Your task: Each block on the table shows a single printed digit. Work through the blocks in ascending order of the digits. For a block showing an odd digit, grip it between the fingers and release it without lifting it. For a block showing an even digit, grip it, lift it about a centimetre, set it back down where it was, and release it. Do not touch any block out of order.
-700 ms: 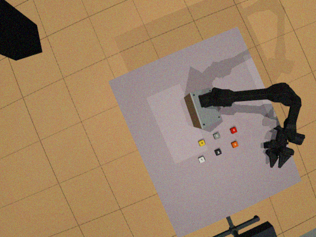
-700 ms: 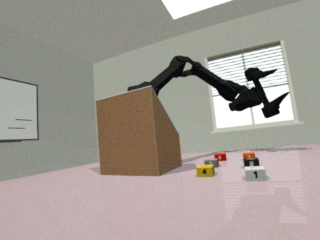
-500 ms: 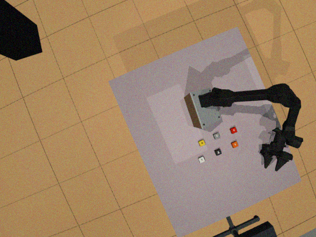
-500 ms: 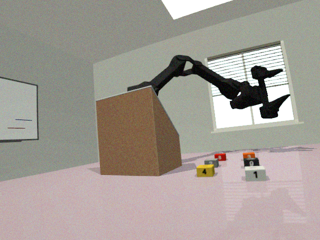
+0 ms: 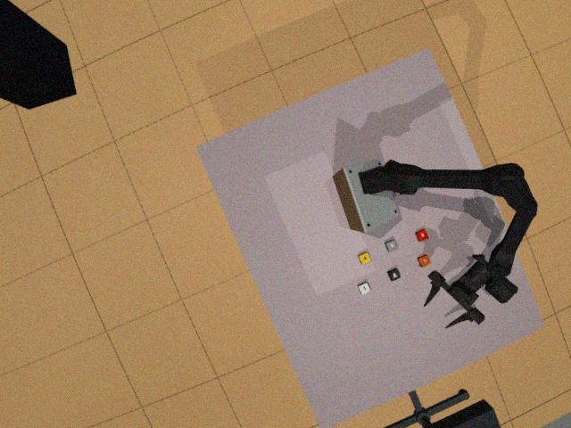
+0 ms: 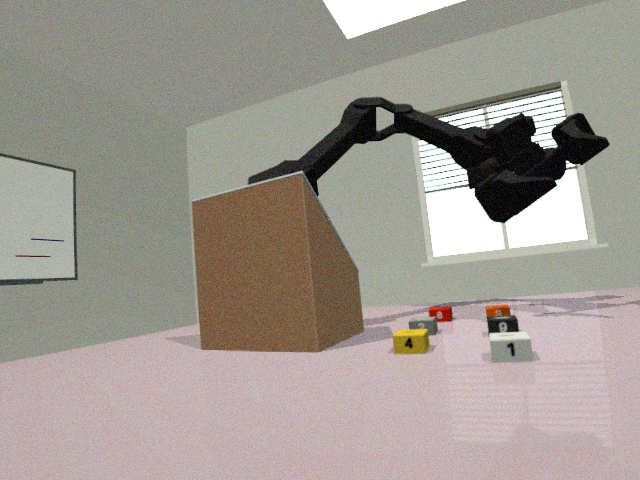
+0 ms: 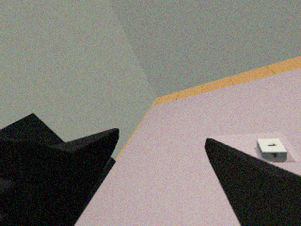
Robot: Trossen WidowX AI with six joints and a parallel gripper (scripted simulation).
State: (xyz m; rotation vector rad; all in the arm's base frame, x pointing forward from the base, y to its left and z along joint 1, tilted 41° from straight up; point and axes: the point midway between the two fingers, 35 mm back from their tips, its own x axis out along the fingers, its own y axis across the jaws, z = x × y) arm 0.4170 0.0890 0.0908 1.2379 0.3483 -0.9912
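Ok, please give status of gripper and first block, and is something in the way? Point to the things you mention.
Gripper (image 5: 434, 316) open, empty, in the air. White block, digit 1, (image 5: 364, 288) (image 6: 510, 347) (image 7: 272, 149) on table, ungripped. Nothing seen blocking it from above.

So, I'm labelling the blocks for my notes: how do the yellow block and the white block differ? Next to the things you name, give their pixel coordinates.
The yellow block (image 5: 364, 258) (image 6: 410, 342) shows a 4, while the white block (image 5: 364, 288) (image 6: 510, 347) (image 7: 271, 146) shows a 1. The yellow block sits nearer the robot's base; the white block lies farther from it. The yellow block is out of the wrist view, whereas the white block appears there. Both rest on the table, ungripped.
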